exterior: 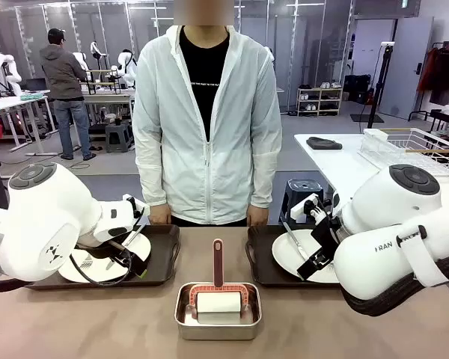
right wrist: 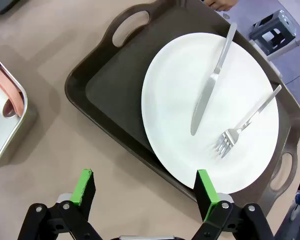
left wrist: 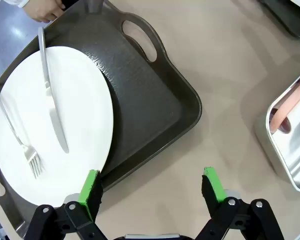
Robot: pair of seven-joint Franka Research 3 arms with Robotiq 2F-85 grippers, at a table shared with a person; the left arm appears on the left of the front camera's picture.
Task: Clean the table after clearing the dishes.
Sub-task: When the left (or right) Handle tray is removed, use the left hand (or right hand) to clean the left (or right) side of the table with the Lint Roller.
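On the tan table [exterior: 97, 321] sit two dark handled trays [exterior: 163, 258] [exterior: 263, 265], each carrying one of the dishes. The left white plate [left wrist: 85, 100] has a knife [left wrist: 52, 110] and fork [left wrist: 20, 137] on it, and so does the right white plate [right wrist: 175, 100], with its knife [right wrist: 210, 85] and fork [right wrist: 245, 122]. My left gripper [left wrist: 150, 175] hangs open above the left tray's [left wrist: 140, 100] near edge, one pad by the plate rim, the other over bare table. At the right tray's [right wrist: 110, 85] near edge my right gripper [right wrist: 144, 175] is open too. Neither holds anything.
A steel pan [exterior: 181, 318] at the front centre holds a white roller [exterior: 219, 303] with a red handle [exterior: 218, 262]. A person stands at the far side, hands [exterior: 159, 215] [exterior: 257, 217] at the trays' far edges. A white table with a wire rack [exterior: 411, 146] stands back right.
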